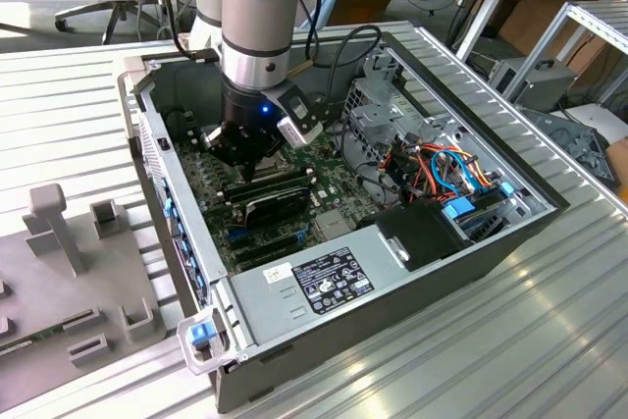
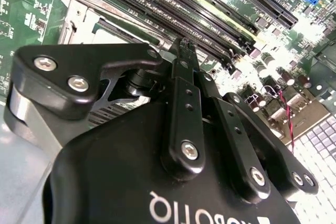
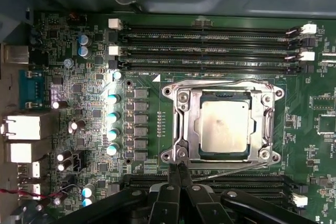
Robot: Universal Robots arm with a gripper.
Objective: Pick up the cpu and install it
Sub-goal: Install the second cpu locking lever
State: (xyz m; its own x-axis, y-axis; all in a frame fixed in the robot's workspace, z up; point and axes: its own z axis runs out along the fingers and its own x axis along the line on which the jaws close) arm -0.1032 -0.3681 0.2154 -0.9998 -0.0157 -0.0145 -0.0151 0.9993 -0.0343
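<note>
The cpu (image 3: 226, 125), a flat silver-beige square, lies inside the socket's metal frame (image 3: 181, 129) on the green motherboard (image 3: 94, 114). My gripper (image 3: 178, 168) is shut, its two black fingertips pressed together with nothing visible between them. The tips sit just off the frame's edge, beside a thin wire lever (image 3: 236, 169) that runs along that side. In the second wrist view the gripper (image 2: 185, 43) points down at the memory slots (image 2: 173, 14) next to the frame's corner (image 2: 73, 14). In the exterior view the gripper (image 1: 250, 172) is low inside the open computer case (image 1: 442, 76), over the motherboard (image 1: 334, 179).
Long black memory slots (image 3: 210, 51) flank the socket on two sides. A black card (image 1: 280, 201), coloured cables (image 1: 446, 169), a drive cage (image 1: 388, 105) and a power supply (image 1: 319, 282) crowd the case. A grey fixture (image 1: 69, 262) lies at the exterior view's left.
</note>
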